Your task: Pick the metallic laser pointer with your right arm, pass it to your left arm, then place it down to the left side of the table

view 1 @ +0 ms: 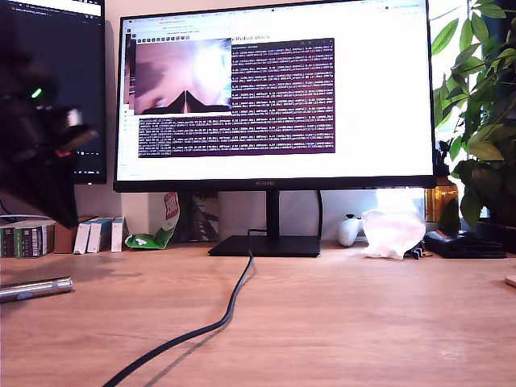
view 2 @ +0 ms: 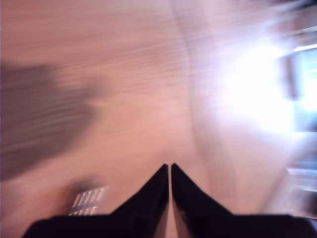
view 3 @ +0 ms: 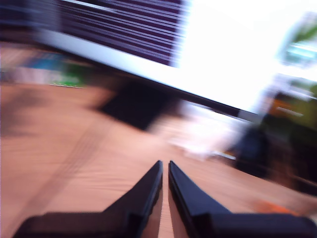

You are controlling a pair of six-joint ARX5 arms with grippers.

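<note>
At lower left of the exterior view, the laser pointer (view 1: 34,289) lies flat on the table (view 1: 363,322), nothing touching it. A blurred arm (view 1: 40,137) hangs above it at the frame's left edge; can't tell which arm. My first gripper (view 2: 170,166) & my second gripper (view 3: 165,163): tips nearly together, both empty, over bare wood.

my first gripper (view 2: 170,168) and my second gripper (view 3: 165,166) had black, pointed fingers; an arm (view 1: 36,153) was black with a green light.
</note>
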